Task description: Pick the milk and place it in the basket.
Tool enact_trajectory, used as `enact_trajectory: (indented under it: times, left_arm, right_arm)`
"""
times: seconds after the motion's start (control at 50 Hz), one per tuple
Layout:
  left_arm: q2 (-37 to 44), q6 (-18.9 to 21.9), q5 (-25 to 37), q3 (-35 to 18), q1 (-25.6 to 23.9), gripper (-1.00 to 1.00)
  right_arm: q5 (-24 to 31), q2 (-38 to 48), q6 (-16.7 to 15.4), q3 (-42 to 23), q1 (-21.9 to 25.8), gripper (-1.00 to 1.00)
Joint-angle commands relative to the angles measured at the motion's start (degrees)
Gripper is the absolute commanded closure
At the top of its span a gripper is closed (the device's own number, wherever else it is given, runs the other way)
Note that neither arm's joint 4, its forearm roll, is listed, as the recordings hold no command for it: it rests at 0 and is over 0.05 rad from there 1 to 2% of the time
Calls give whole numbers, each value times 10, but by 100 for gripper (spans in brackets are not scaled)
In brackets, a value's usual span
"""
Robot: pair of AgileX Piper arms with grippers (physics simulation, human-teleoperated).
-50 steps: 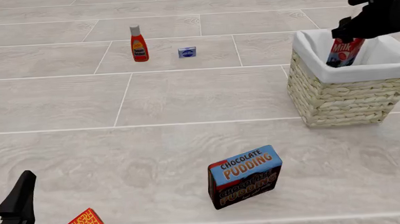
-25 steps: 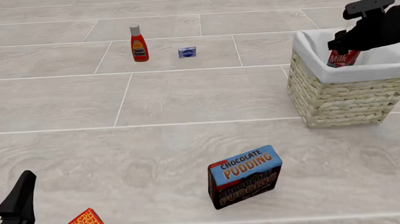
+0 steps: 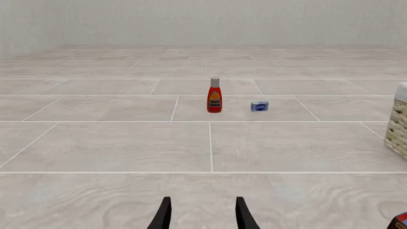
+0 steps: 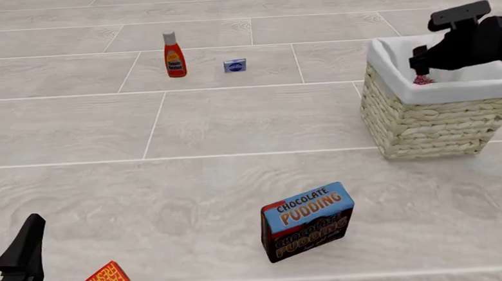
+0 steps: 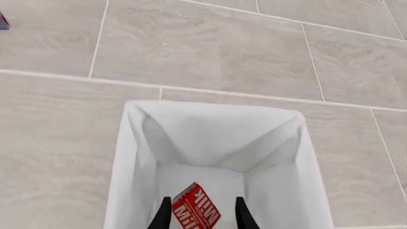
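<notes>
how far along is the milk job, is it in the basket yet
Nearly done. The pick looks finished: the milk sits between the right gripper fingers, well down inside the basket, and in the front view only a sliver of red shows above the white lining. Whether the fingers grip it or have let go cannot be told. Left: release if needed and lift the arm clear. The left gripper is open and idle.

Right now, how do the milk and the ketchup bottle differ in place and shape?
The milk is a red carton deep inside the basket, between the fingers of the right end effector; the ketchup bottle stands upright on the open floor, far from both arms. The milk is boxy, the ketchup bottle narrow-necked. Both are red.
</notes>
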Motion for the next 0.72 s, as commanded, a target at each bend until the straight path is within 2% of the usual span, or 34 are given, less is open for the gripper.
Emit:
enact_trajectory:
  times: [0.02,0.72]
  left_arm:
    - [0,0,0,0,0,-100]
    - [0,0,0,0,0,-100]
  right_arm:
    - [-4,-7,9,-3,-1,-100]
    - [13,-105,-4,35,-6,-100]
